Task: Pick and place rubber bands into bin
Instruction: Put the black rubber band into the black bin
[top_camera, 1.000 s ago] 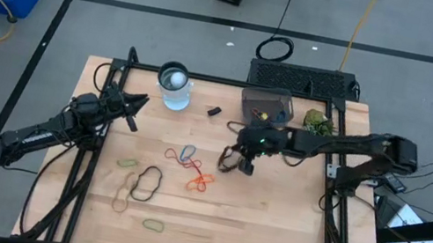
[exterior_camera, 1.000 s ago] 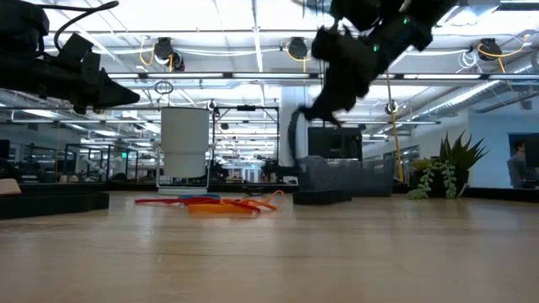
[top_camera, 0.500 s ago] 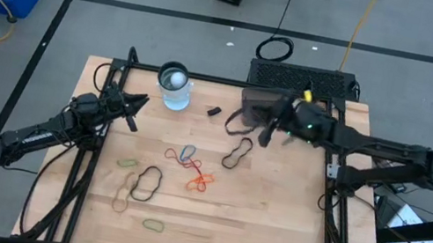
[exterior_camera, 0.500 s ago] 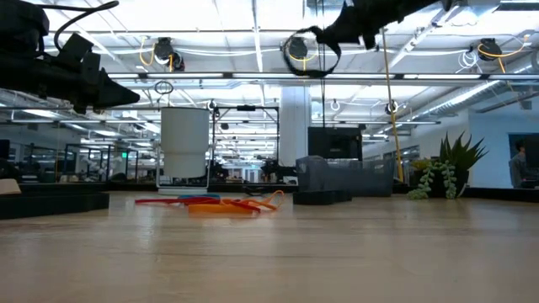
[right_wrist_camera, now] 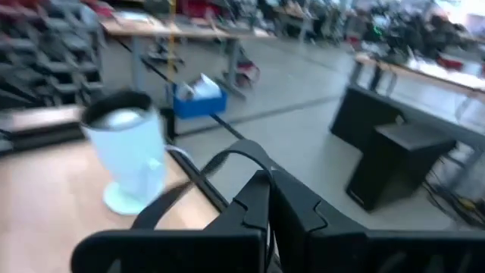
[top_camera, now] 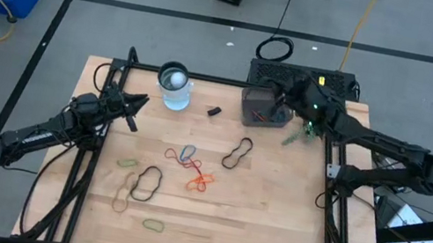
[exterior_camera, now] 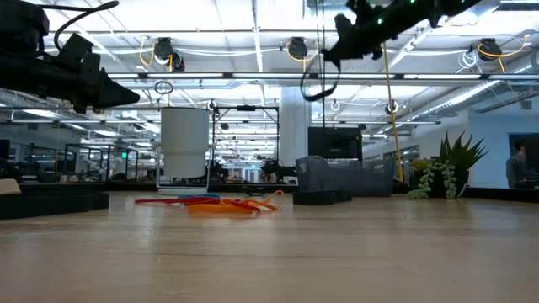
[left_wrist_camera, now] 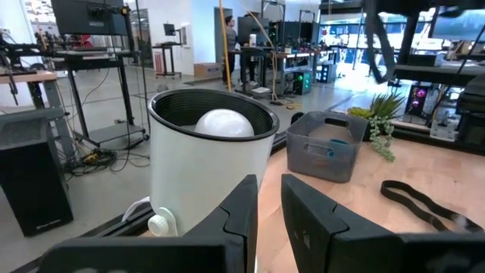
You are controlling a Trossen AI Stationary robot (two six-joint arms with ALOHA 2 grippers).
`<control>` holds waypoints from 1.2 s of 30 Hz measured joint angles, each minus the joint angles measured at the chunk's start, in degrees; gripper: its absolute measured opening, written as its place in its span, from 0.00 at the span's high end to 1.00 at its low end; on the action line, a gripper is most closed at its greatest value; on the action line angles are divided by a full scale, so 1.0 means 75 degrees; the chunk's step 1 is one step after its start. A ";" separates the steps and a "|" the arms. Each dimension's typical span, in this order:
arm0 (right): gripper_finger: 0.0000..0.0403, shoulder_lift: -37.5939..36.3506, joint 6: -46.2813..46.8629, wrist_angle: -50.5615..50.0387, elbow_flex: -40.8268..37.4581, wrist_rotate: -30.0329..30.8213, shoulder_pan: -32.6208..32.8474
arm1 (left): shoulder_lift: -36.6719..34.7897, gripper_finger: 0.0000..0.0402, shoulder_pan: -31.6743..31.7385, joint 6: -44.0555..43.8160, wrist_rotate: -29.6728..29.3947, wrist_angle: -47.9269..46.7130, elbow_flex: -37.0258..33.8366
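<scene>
Right claw hides part of the bin's rim.

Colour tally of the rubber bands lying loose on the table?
Black bands: 2
Green bands: 2
Tan bands: 1
Orange-red bands: 2
Blue bands: 1
Total: 8. The tangled middle cluster is hard to separate, so the orange-red and blue counts are less certain.

The high view is looking straight down on the whole table; the low view is gazing level across it; both wrist views are sharing the white cup nearby
</scene>
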 joint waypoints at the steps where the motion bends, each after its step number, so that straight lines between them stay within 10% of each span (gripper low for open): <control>1: 1.00 0.0097 0.0000 -0.0096 0.0000 0.0000 -0.0105 | 0.0000 0.83 -0.0003 0.0043 0.0000 0.0000 0.0000; 36: 1.00 0.3160 -0.0202 -0.2108 -0.0003 -0.0055 -0.0738 | 0.0000 0.83 -0.0003 0.0099 0.0000 -0.0003 0.0000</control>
